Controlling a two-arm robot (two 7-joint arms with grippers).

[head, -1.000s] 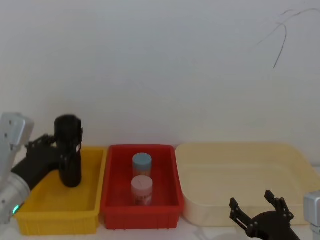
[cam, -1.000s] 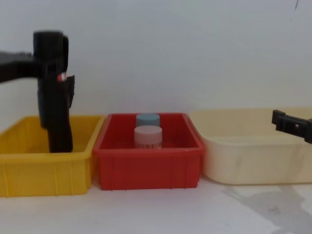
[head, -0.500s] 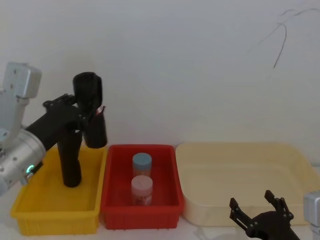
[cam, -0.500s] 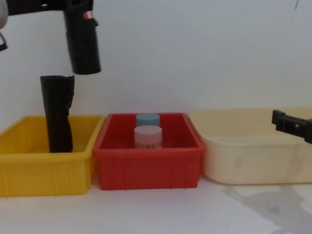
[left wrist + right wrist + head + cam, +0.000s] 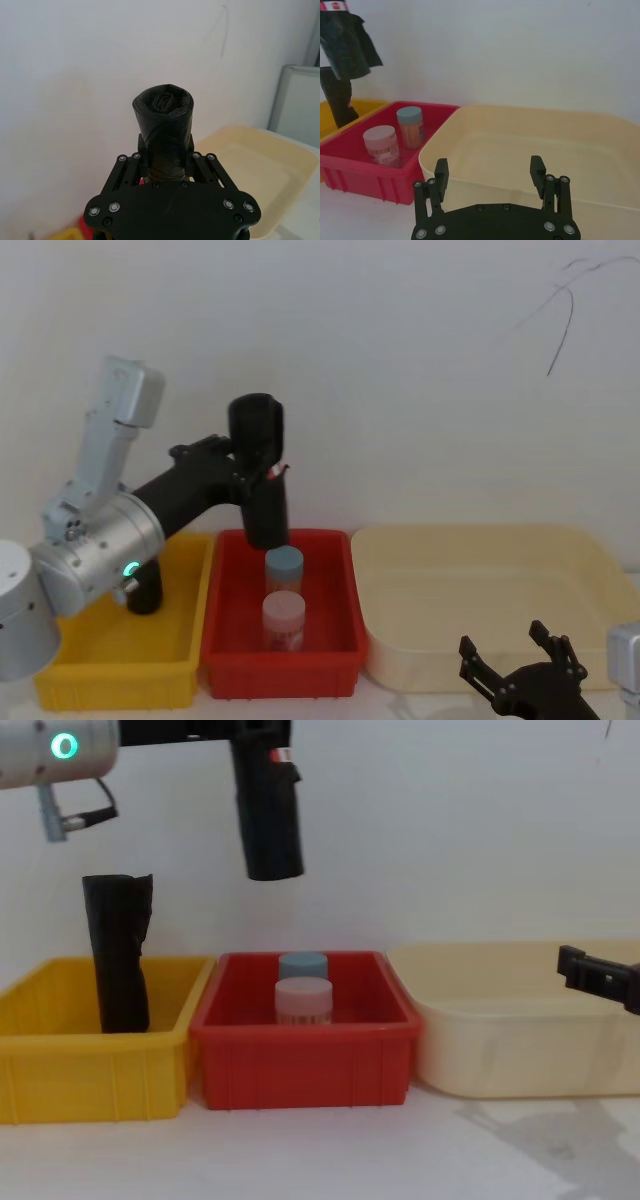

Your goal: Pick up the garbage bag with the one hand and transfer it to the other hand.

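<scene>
**A:** Head view first. Where's the bag?
**B:** The bag [image 5: 266,512], a black roll, is in the air and close to upright. The left pincer [image 5: 250,472] is clamped on it above the left part of the red bin [image 5: 280,668]. The left arm [image 5: 100,540] reaches across over the yellow bin [image 5: 110,668], and its ring [image 5: 130,569] glows cyan.
**A:** And the right pincer?
**B:** The right pincer [image 5: 503,638] sits low by the near edge of the cream tray [image 5: 480,580], fingers apart and holding nothing.
**A:** What's in the bins?
**B:** A second roll [image 5: 146,594] stands in the yellow bin, partly behind the arm. A blue-lid jar [image 5: 284,564] and a pink-lid jar [image 5: 283,618] stand in the red bin, the pink one nearer.
**A:** Left wrist view?
**B:** Both fingers [image 5: 145,145] press on the roll's sides. Its wound end [image 5: 164,102] sticks out past them, and the cream tray lies beyond.
**A:** Right wrist view?
**B:** Its fingers [image 5: 441,172] are spread wide in front of the cream tray. The bag [image 5: 345,37] shows farther off, well apart from this pincer, with a loose flap and a red-and-white label.
**A:** Chest view?
**B:** The bag [image 5: 268,820] hangs well above the red bin and touches nothing below it. The second roll stands upright in the yellow bin. The right pincer [image 5: 600,978] comes in from the right edge over the cream tray. The three containers sit side by side on the white surface [image 5: 300,1155]
</scene>
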